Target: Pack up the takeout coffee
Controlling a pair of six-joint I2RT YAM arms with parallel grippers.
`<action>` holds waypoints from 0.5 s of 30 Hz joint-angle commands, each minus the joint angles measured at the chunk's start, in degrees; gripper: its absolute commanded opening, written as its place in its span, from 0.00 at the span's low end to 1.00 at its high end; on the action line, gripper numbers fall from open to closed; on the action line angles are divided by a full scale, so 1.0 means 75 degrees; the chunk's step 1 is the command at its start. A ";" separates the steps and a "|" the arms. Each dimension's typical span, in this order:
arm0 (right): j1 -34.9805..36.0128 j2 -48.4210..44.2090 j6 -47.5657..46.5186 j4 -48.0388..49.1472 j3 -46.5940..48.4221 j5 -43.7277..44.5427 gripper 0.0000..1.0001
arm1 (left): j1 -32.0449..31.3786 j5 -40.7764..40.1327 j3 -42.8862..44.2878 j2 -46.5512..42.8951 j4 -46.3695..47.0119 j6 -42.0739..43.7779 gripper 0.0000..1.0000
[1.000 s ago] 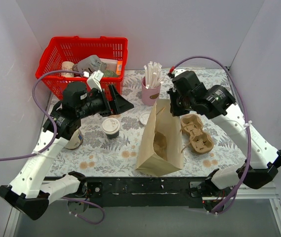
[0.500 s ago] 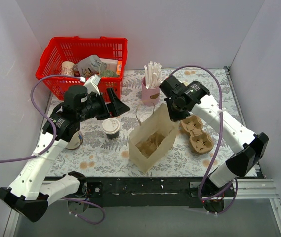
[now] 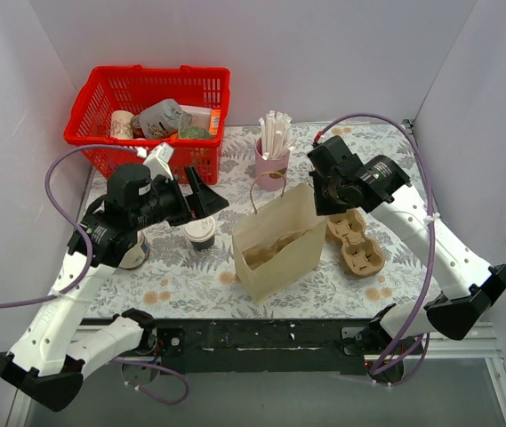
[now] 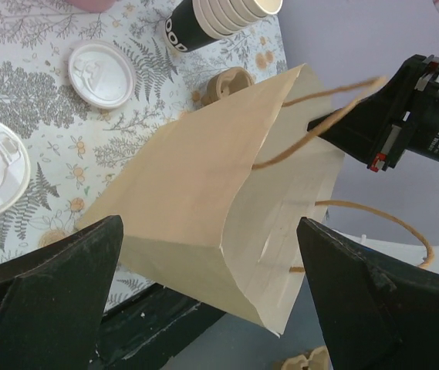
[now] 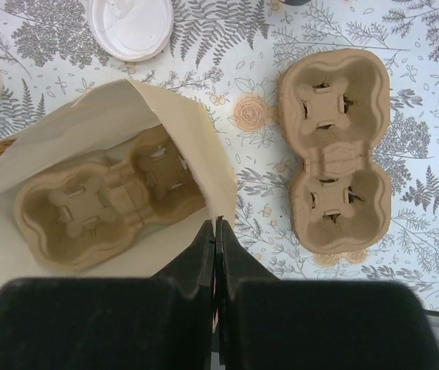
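the takeout coffee (image 3: 201, 229) stands upright on the fern-print table (image 3: 186, 277), its white lid on. it sits left of the paper bag (image 3: 275, 245) and apart from it. the left end effector (image 3: 206, 189) hangs high above the table with its fingers spread wide, gripping nothing. from its own camera those fingers frame the bag's broad side.

the bag stands open in the middle of the table. a moulded cup carrier (image 5: 103, 204) lies flat in its bottom. the right end effector (image 5: 216, 230) has its fingers pressed together at the bag's right rim and looks to be pinching the paper there. a second cup carrier (image 5: 335, 154) lies on the table just right of the bag. a loose white lid (image 5: 130, 27) lies beyond the bag, and a pink cup of white sticks (image 3: 272, 156) stands further back. a red basket (image 3: 101, 93) sits in the far left corner.
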 commanded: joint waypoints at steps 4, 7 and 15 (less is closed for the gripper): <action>-0.0197 -0.0639 0.0153 0.0790 -0.1018 -0.0181 0.01 | -0.0026 0.0541 -0.0511 -0.0615 -0.0096 -0.0373 0.98; -0.0209 -0.0942 0.0222 0.1035 -0.1333 -0.0042 0.01 | -0.0026 0.0906 -0.0546 -0.0639 -0.0061 -0.0420 0.98; -0.0279 -0.1717 0.1486 0.1049 -0.1335 0.1353 0.01 | -0.0050 0.0614 -0.0395 -0.0616 -0.0073 -0.0888 0.98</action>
